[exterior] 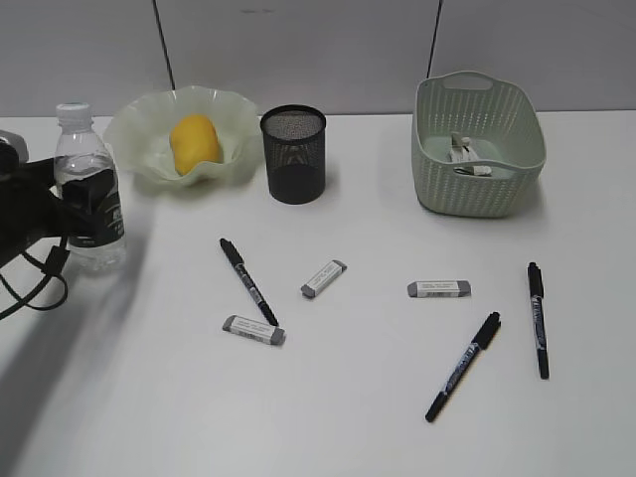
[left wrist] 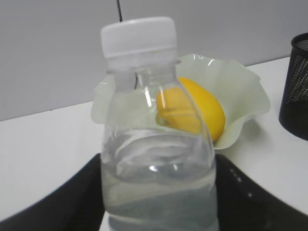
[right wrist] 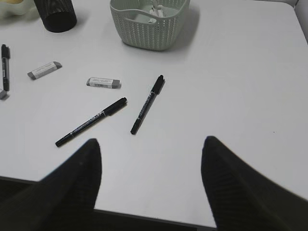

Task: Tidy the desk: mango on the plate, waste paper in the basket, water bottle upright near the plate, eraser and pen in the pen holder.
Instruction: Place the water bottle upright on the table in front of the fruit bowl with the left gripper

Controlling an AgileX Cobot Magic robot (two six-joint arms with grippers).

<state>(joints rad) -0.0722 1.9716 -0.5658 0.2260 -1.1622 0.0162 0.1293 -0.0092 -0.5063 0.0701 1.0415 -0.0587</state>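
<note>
Upright at the far left of the wide white desk [exterior: 378, 417], the small clear water bottle [exterior: 87, 189] with white cap and dark green label is clasped around its body by the left gripper [exterior: 60, 204], whose black fingers [left wrist: 255, 197] are seen on either side of it in the left wrist view. Just beside the bottle, the pale green translucent plate [exterior: 139, 129] with a ruffled rim is occupied by the yellow-orange mango [exterior: 195, 141]. Next along stands the black wire-mesh pen holder [exterior: 294, 154]. A crumpled white waste paper [exterior: 467, 157] is seen inside the sage-green woven-look basket [exterior: 477, 189]. Three black pens [exterior: 248, 282] and three grey erasers [exterior: 324, 278] are scattered flat on the desk (none touching the holder). The right gripper [right wrist: 151, 183] is held spread wide above bare tabletop, empty.
</note>
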